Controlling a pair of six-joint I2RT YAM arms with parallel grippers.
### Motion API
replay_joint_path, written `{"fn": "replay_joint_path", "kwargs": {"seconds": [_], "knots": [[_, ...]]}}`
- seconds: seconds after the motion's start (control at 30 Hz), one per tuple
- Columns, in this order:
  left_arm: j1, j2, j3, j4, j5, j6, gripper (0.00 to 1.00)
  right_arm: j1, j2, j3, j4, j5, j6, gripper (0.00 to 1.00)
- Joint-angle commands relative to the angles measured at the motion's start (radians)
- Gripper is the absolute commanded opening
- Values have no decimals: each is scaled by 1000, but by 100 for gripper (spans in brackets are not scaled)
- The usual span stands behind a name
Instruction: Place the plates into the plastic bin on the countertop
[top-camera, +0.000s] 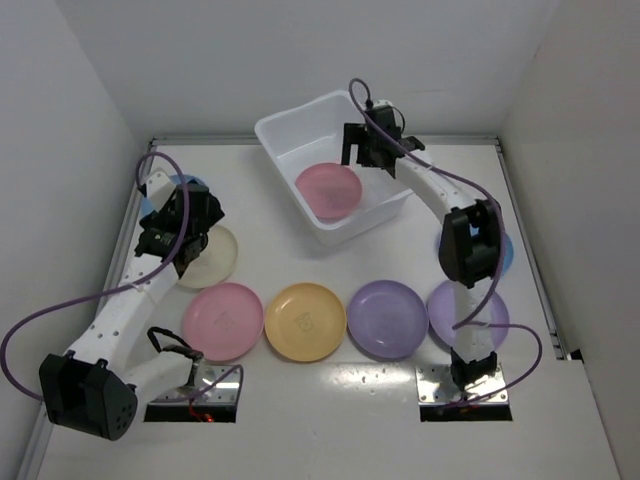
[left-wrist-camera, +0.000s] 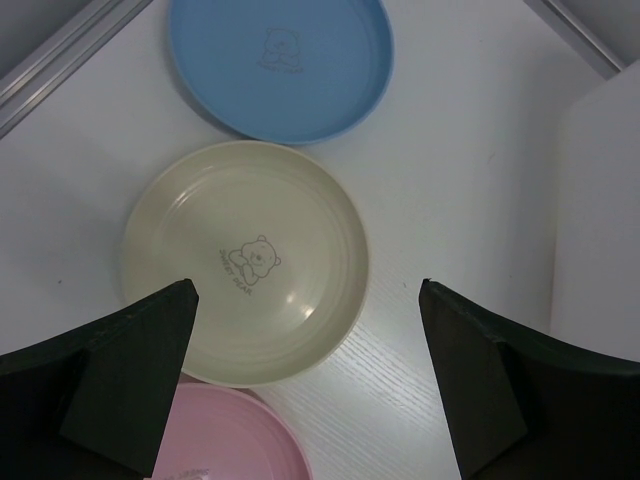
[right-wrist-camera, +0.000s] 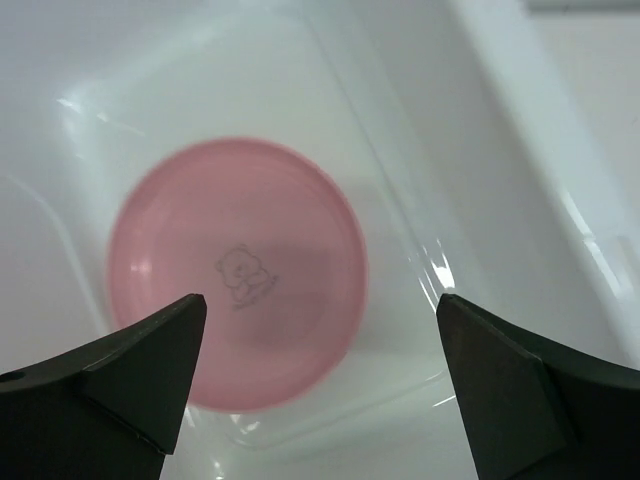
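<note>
Hovering wide, empty: right end effector (right-wrist-camera: 320, 300) over one pink plate (right-wrist-camera: 237, 272), bin (right-wrist-camera: 520, 150) wall close; left end effector (left-wrist-camera: 305, 285) likewise over cream plate (left-wrist-camera: 245, 260). We count seven plates (top-camera: 305, 321) on worktop (left-wrist-camera: 450, 150).

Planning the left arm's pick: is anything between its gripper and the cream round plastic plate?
Nothing visible. The left gripper hangs open above the cream round plastic plate, whose face is bare; a light blue plate and a pink plate lie beside it.

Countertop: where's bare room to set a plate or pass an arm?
Bare: the middle, between plastic bin, cream plate and yellow plate; also the near edge between the mounting plates. Crowded: the front plate row and left side.
</note>
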Motion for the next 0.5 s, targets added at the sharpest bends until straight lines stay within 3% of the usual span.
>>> {"fn": "replay_joint_path", "kwargs": {"seconds": [0.0,0.2,0.27,0.43,0.47], "knots": [[12,-40,-11,16,-32,-13,100,10,-155,-5,50,-1,-2,100],[47,-52,-69,16,-73,-64,100,-17,-337,-157,99,16,-30,100],[89,-37,-80,36,-14,-74,100,-27,-403,-183,99,77,-42,100],[342,49,-148,176,87,-7,100,-47,-480,-212,19,194,-53,100],[398,78,-148,245,205,17,100,-56,-500,-232,7,194,-53,100]]}}
